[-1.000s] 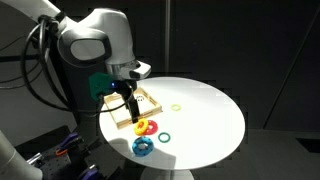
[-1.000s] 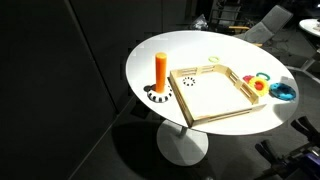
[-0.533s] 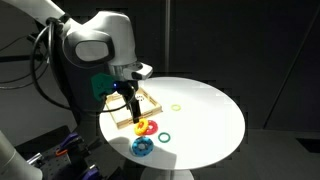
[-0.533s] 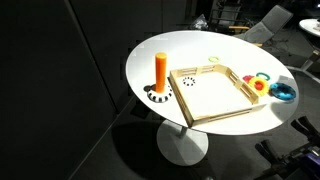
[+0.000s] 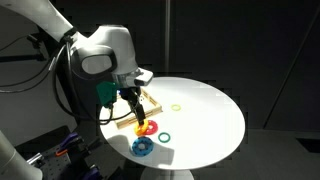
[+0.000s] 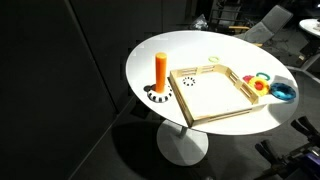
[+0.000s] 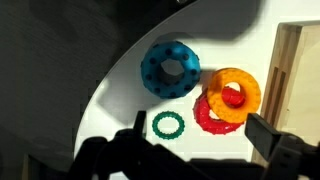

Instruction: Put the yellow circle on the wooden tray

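Your gripper (image 7: 197,132) hangs above the cluster of rings with its jaws spread wide and nothing between them. In the wrist view the yellow circle (image 7: 232,75) lies just ahead of the fingertips, nearer the tray-side finger than the other one. It rests partly on top of the red ring (image 7: 208,122), so it probably sits slightly tilted.

Shift toward the tray side and forward until the yellow circle is centred in the gap before you descend. The blue ring (image 7: 150,68) lies just beside it on the side away from the tray. The thin green ring (image 7: 154,125) lies by the far finger. Set your fingers so they close on yellow plastic alone. I judge the main risk to be pinching or dragging the red ring along with it, so stop the descent short of the red ring.

The wooden tray (image 6: 181,100) begins just beyond the tray-side finger. Once you have it, lift clear of the raised rim before you carry it across.
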You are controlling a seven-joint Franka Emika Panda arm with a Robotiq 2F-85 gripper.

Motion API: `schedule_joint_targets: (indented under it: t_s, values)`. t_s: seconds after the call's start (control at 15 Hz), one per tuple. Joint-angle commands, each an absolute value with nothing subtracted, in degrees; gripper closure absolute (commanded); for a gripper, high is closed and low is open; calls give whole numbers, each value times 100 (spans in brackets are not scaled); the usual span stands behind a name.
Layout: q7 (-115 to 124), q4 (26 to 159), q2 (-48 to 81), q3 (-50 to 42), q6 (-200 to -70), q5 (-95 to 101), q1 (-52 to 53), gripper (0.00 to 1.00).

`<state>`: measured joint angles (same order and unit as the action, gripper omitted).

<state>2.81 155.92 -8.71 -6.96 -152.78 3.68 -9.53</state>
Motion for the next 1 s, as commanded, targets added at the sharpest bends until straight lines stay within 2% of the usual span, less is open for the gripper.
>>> schedule_joint_targets:
  t_s: [0.0, 0.93]
  values:
    - [208, 15605, -452, -639, -15768, 222, -772, 0]
    - [-40, 15043, 1207, -578, -17086, 420, -579, 0]
